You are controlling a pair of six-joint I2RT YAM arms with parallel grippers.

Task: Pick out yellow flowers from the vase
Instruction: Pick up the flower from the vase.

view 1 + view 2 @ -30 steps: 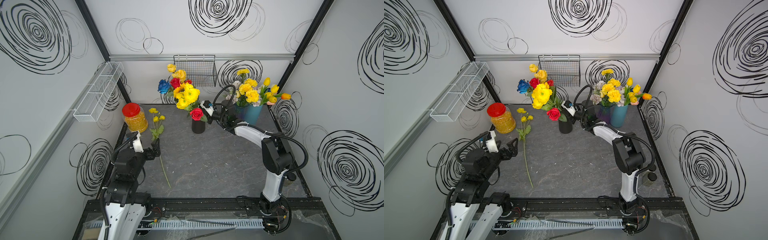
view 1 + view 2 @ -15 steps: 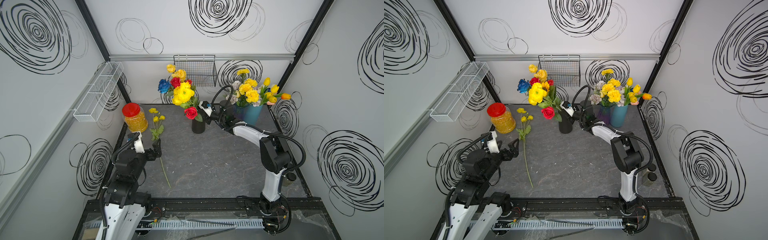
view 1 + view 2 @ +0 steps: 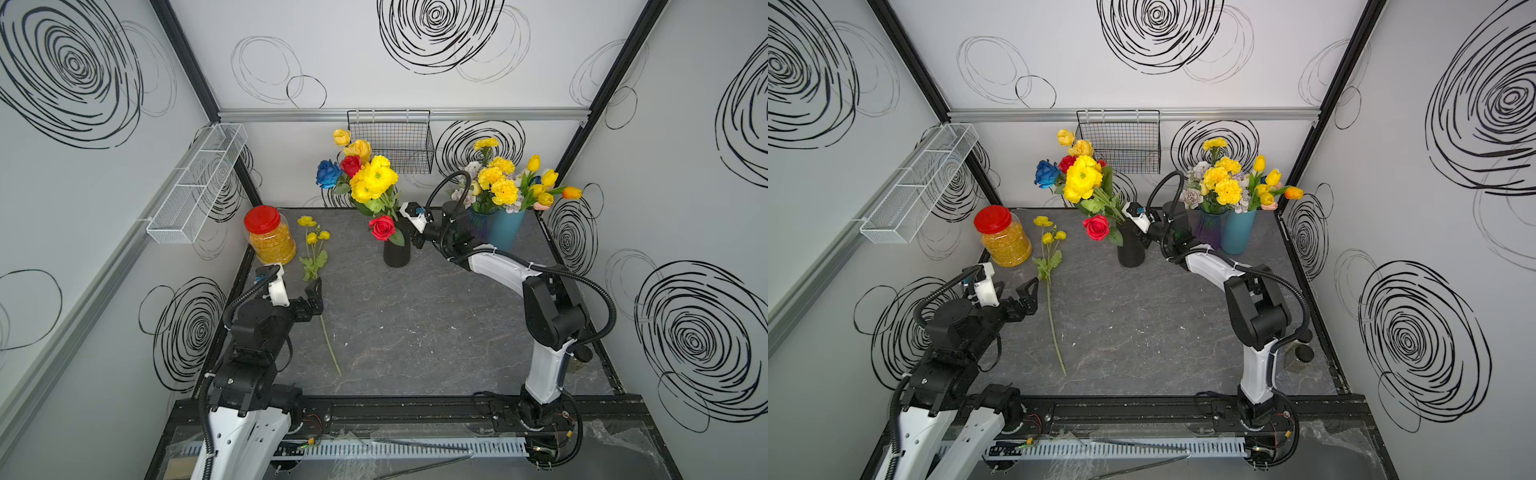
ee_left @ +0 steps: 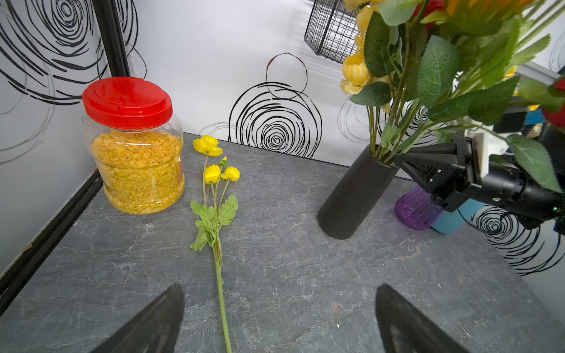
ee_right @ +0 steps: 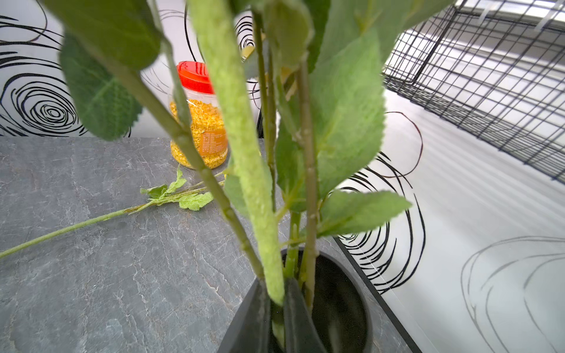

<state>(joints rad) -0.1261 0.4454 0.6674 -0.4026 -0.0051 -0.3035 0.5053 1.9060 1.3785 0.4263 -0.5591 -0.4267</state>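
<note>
A black vase (image 3: 397, 254) (image 3: 1131, 255) stands at the back middle with yellow flowers (image 3: 374, 183) (image 3: 1081, 178), red roses and a blue rose in it. My right gripper (image 5: 276, 301) (image 4: 397, 160) is shut on a thick fuzzy green stem (image 5: 244, 152) just above the vase mouth; which bloom that stem carries is hidden by leaves. One yellow poppy sprig (image 3: 313, 249) (image 4: 214, 171) lies flat on the table at the left. My left gripper (image 4: 279, 293) (image 3: 316, 291) hangs open low over its stem, which runs between the fingers without touching them.
A red-lidded jar (image 3: 270, 241) of yellow grains stands left of the sprig. A purple vase (image 4: 415, 211) and a blue vase (image 3: 505, 228) with more yellow blooms stand behind my right arm. A black wire basket (image 3: 390, 141) and a white mesh shelf (image 3: 195, 183) hang on the walls.
The right jaws have closed further onto the stem. The bouquet swayed left and partly back. The left arm has hardly moved.
</note>
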